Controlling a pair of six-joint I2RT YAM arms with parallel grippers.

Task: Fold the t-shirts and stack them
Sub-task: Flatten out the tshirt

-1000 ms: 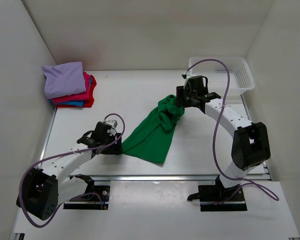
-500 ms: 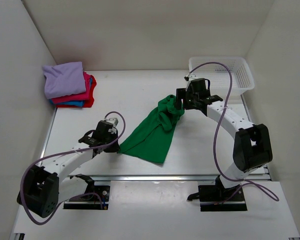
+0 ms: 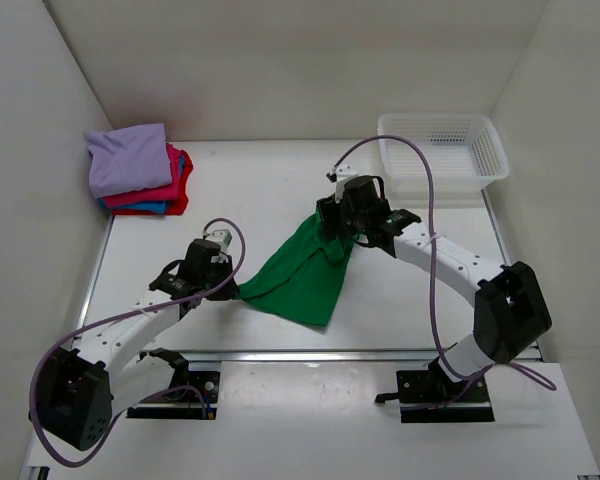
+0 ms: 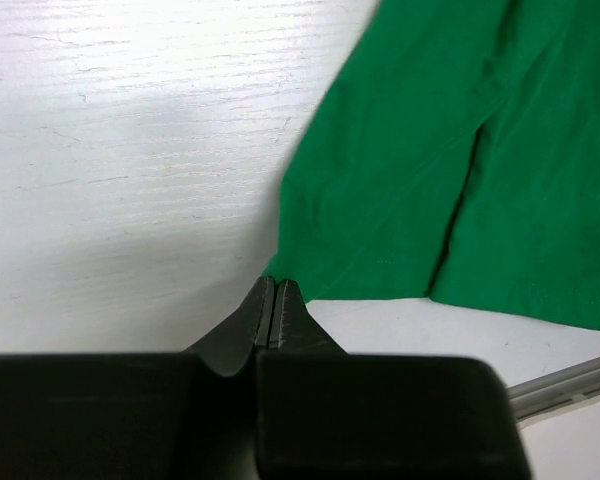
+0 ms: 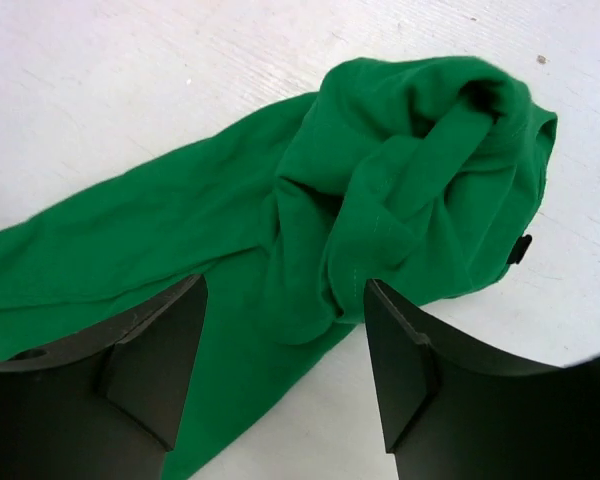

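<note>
One green t-shirt (image 3: 302,282), left hand (image 4: 271,288) clenching its corner, right hand (image 5: 283,305) released, basket (image 3: 494,154) beyond.

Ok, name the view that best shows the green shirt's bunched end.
Right wrist: the green shirt bunches close up. From above, the right gripper partly covers that end; left wrist sees only flat hem.

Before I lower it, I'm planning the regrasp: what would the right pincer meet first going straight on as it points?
Most likely the bunched end of the bright green cloth t-shirt: the open right pincer points straight at that heap, though how far off it lies is unclear.
</note>
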